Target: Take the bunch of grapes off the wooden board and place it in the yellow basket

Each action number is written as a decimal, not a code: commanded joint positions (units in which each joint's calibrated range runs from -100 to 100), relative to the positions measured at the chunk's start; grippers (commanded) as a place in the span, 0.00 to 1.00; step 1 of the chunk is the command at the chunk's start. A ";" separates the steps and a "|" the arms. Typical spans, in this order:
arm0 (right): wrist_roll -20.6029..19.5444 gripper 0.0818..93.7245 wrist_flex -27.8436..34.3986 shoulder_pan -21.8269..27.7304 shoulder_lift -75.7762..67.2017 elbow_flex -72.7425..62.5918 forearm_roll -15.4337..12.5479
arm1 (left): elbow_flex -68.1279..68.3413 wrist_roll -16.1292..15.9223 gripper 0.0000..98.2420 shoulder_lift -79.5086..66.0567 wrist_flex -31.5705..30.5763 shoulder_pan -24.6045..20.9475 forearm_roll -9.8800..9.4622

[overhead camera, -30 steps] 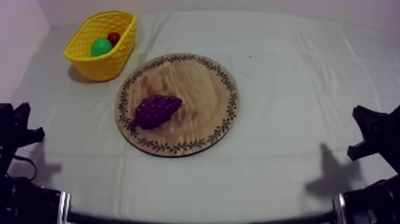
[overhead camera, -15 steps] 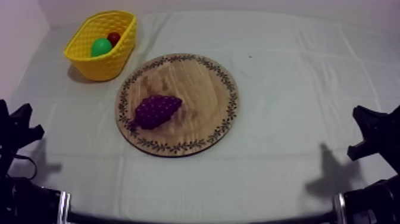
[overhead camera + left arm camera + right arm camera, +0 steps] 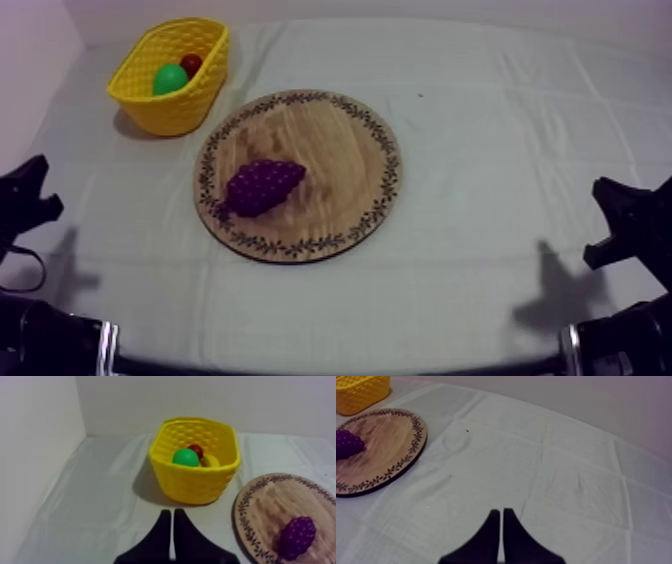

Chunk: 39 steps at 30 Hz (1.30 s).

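Top view: bunch of grapes (image 3: 263,186) lies on wooden board (image 3: 335,150).

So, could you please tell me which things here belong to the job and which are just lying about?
For the job: grapes, board, basket.
Just lying about: green fruit, small red fruit, both in the basket.

The purple grapes (image 3: 263,186) lie on their side near the left rim of the round wooden board (image 3: 330,150), and the yellow basket (image 3: 178,110) stands upright just beyond it, at my far left.
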 commanded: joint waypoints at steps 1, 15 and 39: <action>-0.01 0.00 -0.03 -0.03 -0.01 -0.03 0.01 | -9.04 0.10 0.00 6.09 1.33 1.24 -0.02; -0.01 0.00 -0.03 -0.02 -0.01 -0.03 0.01 | -44.38 -1.25 0.00 30.84 15.56 8.89 -0.14; 0.01 0.00 -0.03 -0.02 -0.01 -0.03 0.01 | -77.25 1.72 0.00 74.96 44.55 31.27 -9.40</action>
